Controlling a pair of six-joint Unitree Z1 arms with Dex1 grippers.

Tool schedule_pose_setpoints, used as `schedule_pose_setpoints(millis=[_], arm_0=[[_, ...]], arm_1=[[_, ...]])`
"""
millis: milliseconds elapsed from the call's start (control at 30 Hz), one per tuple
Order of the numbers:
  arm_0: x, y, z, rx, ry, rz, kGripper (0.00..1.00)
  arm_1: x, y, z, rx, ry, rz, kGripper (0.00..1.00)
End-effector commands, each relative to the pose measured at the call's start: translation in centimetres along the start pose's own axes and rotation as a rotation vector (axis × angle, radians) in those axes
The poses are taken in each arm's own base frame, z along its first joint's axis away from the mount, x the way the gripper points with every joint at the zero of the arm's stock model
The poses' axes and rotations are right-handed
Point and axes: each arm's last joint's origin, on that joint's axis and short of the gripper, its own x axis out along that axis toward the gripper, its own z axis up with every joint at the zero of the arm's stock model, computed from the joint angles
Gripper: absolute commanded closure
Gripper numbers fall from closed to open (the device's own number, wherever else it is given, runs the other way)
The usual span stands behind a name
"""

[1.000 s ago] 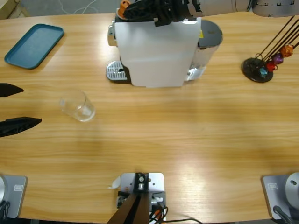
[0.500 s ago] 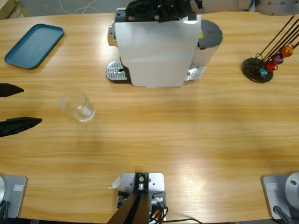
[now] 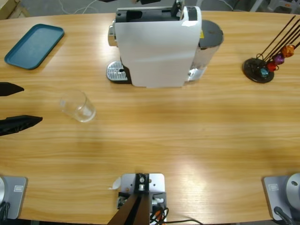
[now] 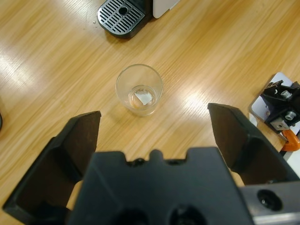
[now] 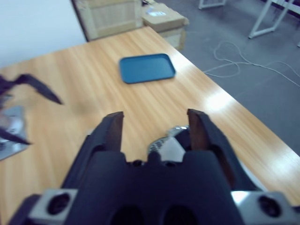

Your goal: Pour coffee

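**Glass empty, both grippers free, pouring not begun**

We see the glass tumbler (image 3: pixel 78 106) standing upright on the desk (image 3: pixel 187 140), at about seven o'clock from the coffee machine (image 3: pixel 157 44) and well apart from its drip grate (image 3: pixel 117 72). Through the left wrist view the tumbler (image 4: pixel 139 89) looks clear to its bottom: we can make out no coffee in it, nor anywhere else in these views. So we judge the task barely started. The glass has yet to be taken up and set on the grate, and the coffee has yet to run.

Our left gripper (image 3: pixel 18 105) comes in from nine o'clock, spread wide and grasping nothing, with the tumbler just ahead of it and centred between the jaws but not touched. Our right gripper (image 5: pixel 154 126) is likewise released and empty; its wrist view looks across the desk toward the blue tray (image 5: pixel 147 68), with part of the machine just below its jaws.

Compared with a second ago, the arm that reached across the top of the machine with an orange capsule at its tip has withdrawn out of the high view, and the capsule no longer shows. The tumbler, the tray and the capsule stand (image 3: pixel 262 68) at three o'clock lie as they did, and the left gripper has hardly shifted.
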Motion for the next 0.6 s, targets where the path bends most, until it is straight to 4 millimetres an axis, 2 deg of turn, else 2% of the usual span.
schedule_pose_setpoints(millis=[33,167,267,333,433,500,600], arm_0=[[-1.9,-0.3,-0.5,-0.014,-0.029,-0.002,0.009],[-2.8,-0.3,0.0,-0.015,-0.035,-0.004,0.005],[-3.1,-0.4,0.2,-0.014,-0.048,-0.019,0.004],[-3.1,-0.4,0.4,-0.013,-0.047,-0.021,0.004],[-3.5,-0.4,1.1,-0.013,-0.068,-0.017,0.004],[-3.5,-0.3,1.3,-0.011,-0.071,-0.011,0.004],[-3.1,-0.1,1.4,-0.018,-0.055,0.002,0.004]], arm_1=[[-7.1,1.5,-2.3,0.145,0.05,-0.101,1.0],[-11.1,1.3,-5.1,0.24,0.086,-0.25,1.0],[-13.2,1.1,-5.5,0.285,0.079,-0.332,1.0],[-13.6,0.8,-5.2,0.311,0.059,-0.38,1.0],[-12.8,-1.1,-4.1,0.41,0.028,-0.479,1.0],[-10.7,-2.5,-3.1,0.459,0.02,-0.559,1.0],[-6.8,-4.6,-2.7,0.536,0.01,-0.662,1.0]])
